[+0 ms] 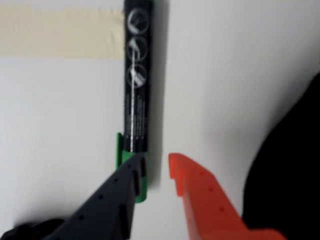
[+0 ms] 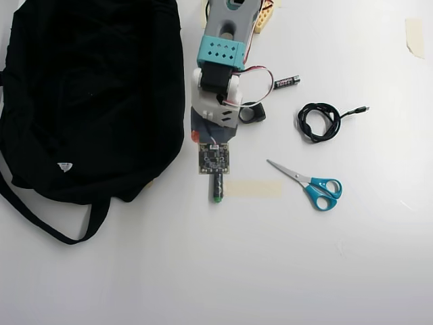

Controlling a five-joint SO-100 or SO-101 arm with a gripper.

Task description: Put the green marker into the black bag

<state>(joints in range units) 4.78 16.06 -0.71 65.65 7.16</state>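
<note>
In the wrist view the hand is spread open around the green marker's capped end, dark finger touching the cap, orange finger apart on the right; overhead, the marker lies on the white bench beside a tape strip, just right of the black bag; scissors lie farther right.

Overhead: my arm reaches down from top center over the white counter, its wrist board covering most of the green marker; only the marker's lower end pokes out, just left of a tape strip. Can see only a bit of the orange gripper finger from here. Black bag fills upper left, strap trailing down. Right of the arm: battery, coiled black cable, blue-handled scissors.
</note>
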